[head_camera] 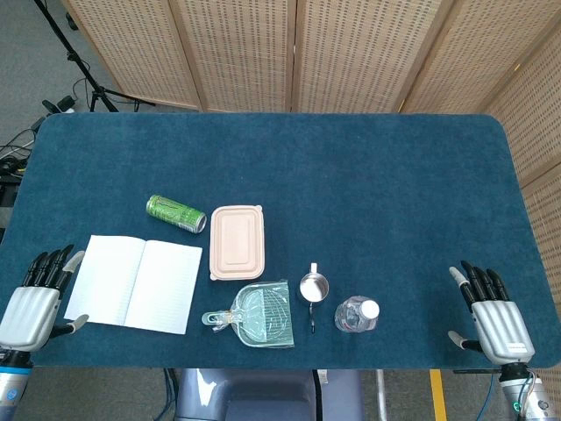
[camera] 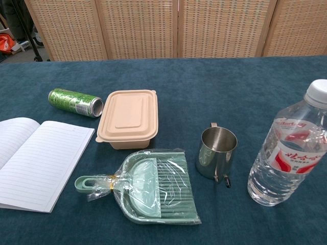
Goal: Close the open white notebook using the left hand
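The notebook (head_camera: pixel 134 284) lies open and flat near the table's front left edge, just left of the lunch box (head_camera: pixel 236 242), so closing has not begun. The left hand (head_camera: pixel 31 303) is held palm down just beside the left page, fingers straight, slightly spread and empty. One page's outer edge should be lifted and folded across the spine. The right hand (head_camera: pixel 493 314) rests well apart, fingers likewise spread and empty

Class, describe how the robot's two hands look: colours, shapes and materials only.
Both the left hand and the right hand have ribbed silver-grey backs, slim black fingers and a pale grey thumb. Each sits on a black wrist, with a blue ring below the left one only.
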Motion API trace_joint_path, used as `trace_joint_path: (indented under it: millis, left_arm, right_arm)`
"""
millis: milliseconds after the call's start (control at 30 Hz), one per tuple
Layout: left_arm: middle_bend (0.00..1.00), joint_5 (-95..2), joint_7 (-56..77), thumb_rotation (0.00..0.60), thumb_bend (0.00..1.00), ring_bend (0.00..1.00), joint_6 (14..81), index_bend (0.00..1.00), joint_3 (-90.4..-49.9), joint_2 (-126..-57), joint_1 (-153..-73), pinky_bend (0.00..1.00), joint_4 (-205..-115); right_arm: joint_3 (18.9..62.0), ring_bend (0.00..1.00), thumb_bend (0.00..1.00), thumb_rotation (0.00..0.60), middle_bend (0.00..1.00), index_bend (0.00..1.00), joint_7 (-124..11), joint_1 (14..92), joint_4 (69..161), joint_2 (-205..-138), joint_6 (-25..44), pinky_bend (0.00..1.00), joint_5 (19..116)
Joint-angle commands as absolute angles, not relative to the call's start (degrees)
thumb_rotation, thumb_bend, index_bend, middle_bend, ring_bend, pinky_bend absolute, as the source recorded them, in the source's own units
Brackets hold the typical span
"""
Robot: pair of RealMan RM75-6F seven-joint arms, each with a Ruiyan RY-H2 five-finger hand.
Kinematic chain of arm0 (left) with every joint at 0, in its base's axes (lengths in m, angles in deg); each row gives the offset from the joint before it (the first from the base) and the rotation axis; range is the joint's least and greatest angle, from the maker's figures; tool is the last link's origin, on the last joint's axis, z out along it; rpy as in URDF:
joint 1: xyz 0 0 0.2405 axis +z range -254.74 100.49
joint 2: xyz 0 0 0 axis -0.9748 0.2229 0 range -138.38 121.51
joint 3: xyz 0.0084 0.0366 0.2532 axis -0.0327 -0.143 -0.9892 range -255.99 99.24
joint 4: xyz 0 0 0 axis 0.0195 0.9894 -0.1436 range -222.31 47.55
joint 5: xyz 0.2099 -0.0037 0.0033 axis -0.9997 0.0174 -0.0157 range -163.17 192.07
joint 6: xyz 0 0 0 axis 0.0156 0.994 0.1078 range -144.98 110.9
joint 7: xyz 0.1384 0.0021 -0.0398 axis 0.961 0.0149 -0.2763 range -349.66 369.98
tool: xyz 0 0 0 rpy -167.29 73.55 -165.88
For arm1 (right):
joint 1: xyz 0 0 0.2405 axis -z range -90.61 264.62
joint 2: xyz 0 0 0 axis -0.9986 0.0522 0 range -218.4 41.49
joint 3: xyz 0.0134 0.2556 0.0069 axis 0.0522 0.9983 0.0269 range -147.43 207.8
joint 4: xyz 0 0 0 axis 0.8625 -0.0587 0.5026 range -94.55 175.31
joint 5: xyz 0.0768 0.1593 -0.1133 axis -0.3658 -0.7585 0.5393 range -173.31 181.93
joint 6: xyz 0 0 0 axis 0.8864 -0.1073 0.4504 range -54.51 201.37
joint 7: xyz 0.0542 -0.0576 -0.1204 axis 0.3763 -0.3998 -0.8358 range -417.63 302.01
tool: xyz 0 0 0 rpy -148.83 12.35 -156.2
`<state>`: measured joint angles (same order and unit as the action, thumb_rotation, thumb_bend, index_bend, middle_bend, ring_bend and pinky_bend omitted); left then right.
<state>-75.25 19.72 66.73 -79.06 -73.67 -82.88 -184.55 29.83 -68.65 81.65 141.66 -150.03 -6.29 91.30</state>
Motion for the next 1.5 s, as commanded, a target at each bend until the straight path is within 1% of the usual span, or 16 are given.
trace_joint_path:
  millis: [33, 267, 500, 733, 900, 1500]
  left_arm:
    - [0.00, -75.8, 19.0, 0.600, 0.00, 0.00, 66.8, 0.00, -79.4, -73.5, -82.9, 0.00, -184.0]
    - [0.00, -77.7, 17.0, 0.600, 0.00, 0.00, 66.6, 0.00, -80.8, -73.9, -82.7, 0.00, -180.6]
    - [0.00, -77.9, 14.5, 0.600, 0.00, 0.00, 64.1, 0.00, -82.5, -75.3, -82.8, 0.00, -175.8]
    - [0.00, -78.6, 13.6, 0.600, 0.00, 0.00, 64.4, 0.00, -83.2, -77.0, -82.4, 0.00, -171.8]
    - [0.00, -78.0, 14.2, 0.600, 0.00, 0.00, 63.5, 0.00, -82.9, -78.9, -82.7, 0.00, -169.1]
    - [0.00, -74.6, 15.6, 0.600, 0.00, 0.00, 55.8, 0.00, -81.9, -84.2, -86.3, 0.00, -162.6]
  right_arm:
    - [29.8, 0.00, 0.00, 0.600, 0.00, 0.00, -68.6, 81.7, 141.6, -150.0, -6.4, 0.00, 91.4]
    - [29.9, 0.00, 0.00, 0.600, 0.00, 0.00, -68.0, 81.8, 141.6, -149.8, -6.6, 0.00, 91.4]
    - [29.9, 0.00, 0.00, 0.600, 0.00, 0.00, -67.8, 81.7, 141.4, -149.9, -6.3, 0.00, 91.4]
    - [29.9, 0.00, 0.00, 0.600, 0.00, 0.00, -67.8, 81.6, 141.3, -150.0, -6.1, 0.00, 91.4]
    - [29.9, 0.00, 0.00, 0.600, 0.00, 0.00, -67.8, 81.6, 141.3, -150.0, -6.1, 0.00, 91.4]
    - [30.0, 0.00, 0.00, 0.600, 0.00, 0.00, -67.3, 81.7, 141.2, -149.9, -6.6, 0.00, 91.7]
